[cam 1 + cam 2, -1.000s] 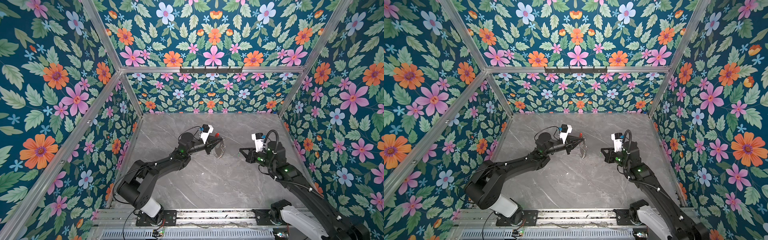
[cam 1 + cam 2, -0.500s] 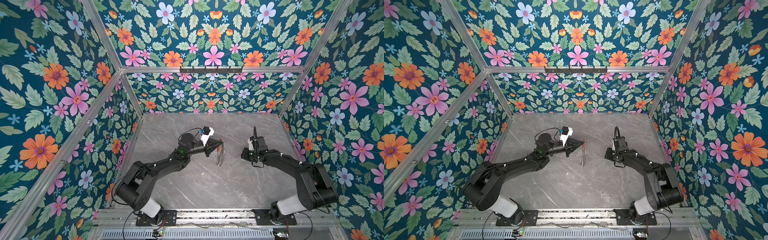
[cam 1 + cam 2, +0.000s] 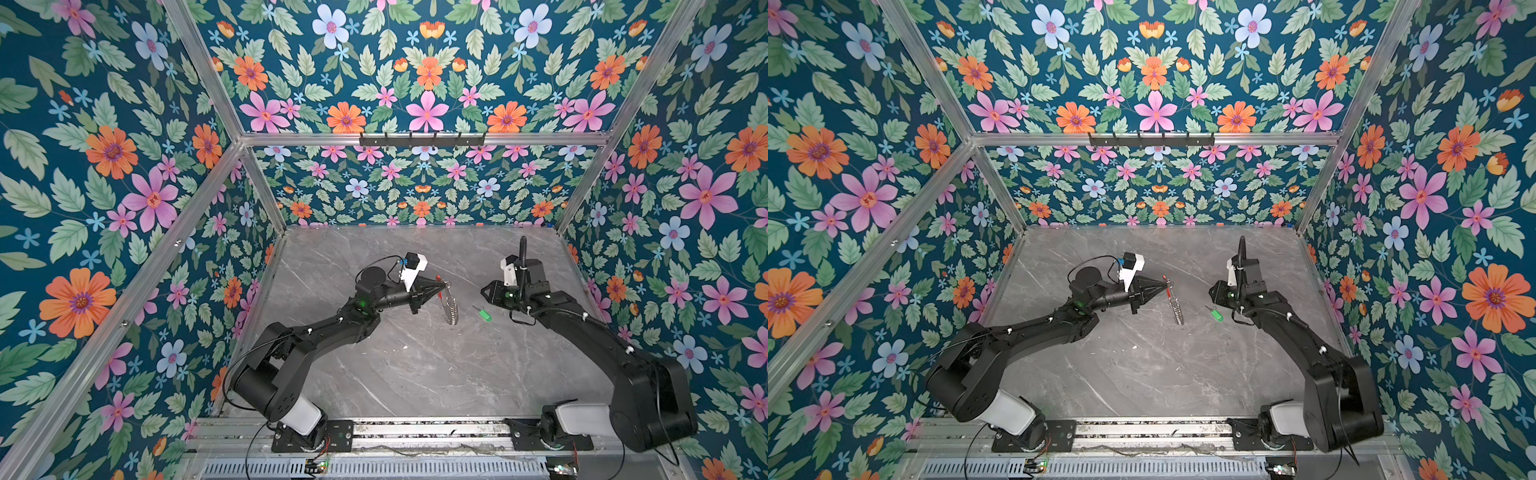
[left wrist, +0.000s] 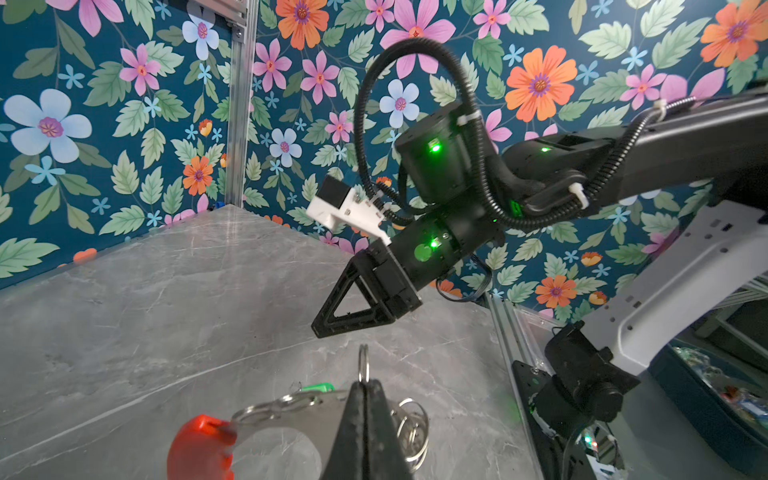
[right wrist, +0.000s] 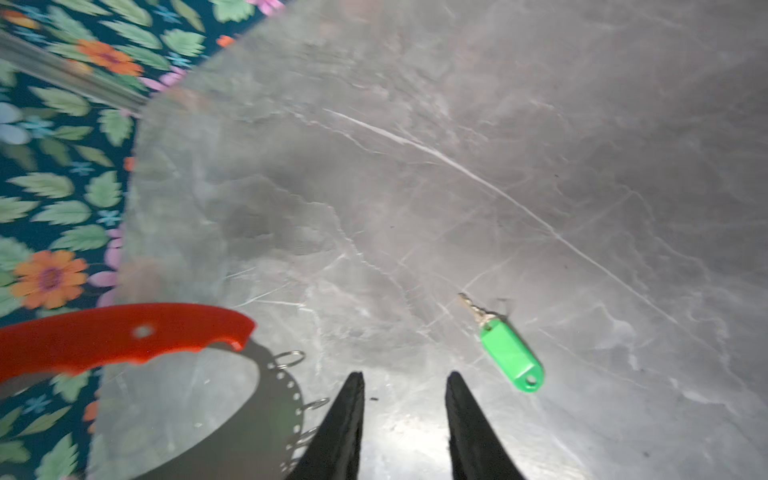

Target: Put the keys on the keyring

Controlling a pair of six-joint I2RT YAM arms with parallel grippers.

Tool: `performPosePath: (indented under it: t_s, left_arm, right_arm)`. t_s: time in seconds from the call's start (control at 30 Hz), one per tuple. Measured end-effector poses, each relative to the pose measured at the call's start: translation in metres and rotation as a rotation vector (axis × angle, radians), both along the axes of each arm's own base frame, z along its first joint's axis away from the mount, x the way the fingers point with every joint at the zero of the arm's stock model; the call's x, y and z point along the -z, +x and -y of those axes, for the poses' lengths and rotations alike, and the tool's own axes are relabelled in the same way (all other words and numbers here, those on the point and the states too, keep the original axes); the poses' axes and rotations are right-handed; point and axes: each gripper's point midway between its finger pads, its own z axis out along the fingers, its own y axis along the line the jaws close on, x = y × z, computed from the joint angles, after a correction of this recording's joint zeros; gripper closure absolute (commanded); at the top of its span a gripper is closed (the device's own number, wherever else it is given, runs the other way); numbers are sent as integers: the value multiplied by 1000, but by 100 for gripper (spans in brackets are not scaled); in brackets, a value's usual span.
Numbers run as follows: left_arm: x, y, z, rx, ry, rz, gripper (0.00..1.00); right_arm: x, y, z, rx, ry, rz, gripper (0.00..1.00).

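near the middle of the table [image 3: 415,374] the key [image 3: 483,313] lies flat, green head toward the front, between the ring [image 3: 451,305] and the right claw [image 3: 484,291], touching neither. just beyond it the ring hangs edge-on from the left claw [image 3: 446,284], whose jaws are pinched tight on a small metal loop on its grey rim, near the red arc [image 5: 124,336]; small loops [image 5: 291,357] dangle along the rim. the right claw hovers over the table just past the key, jaws slightly apart with nothing between them.
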Motion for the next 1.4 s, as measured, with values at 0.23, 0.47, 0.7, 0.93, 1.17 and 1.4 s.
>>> performPosePath:
  t_s: [0.23,0.47,0.7,0.93,1.17,1.4]
  left_arm:
    - [-16,2,5,40,-122,-43,100]
    - [-47,4,5,94,-305,-85,100]
    - [-67,2,4,127,-390,-104,100]
    - [-72,2,5,143,-407,-120,100]
    - [-76,2,5,149,-422,-122,100]
    - [-76,3,5,151,-430,-138,100]
  right_arm:
    - [-92,-27,-43,-227,298,270,77]
    - [-143,-40,-66,-391,451,392,76]
    - [-168,-50,-81,-477,501,445,76]
    - [-175,-51,-93,-516,512,447,77]
    - [-178,-50,-101,-529,513,446,85]
    - [-177,-47,-103,-522,502,450,95]
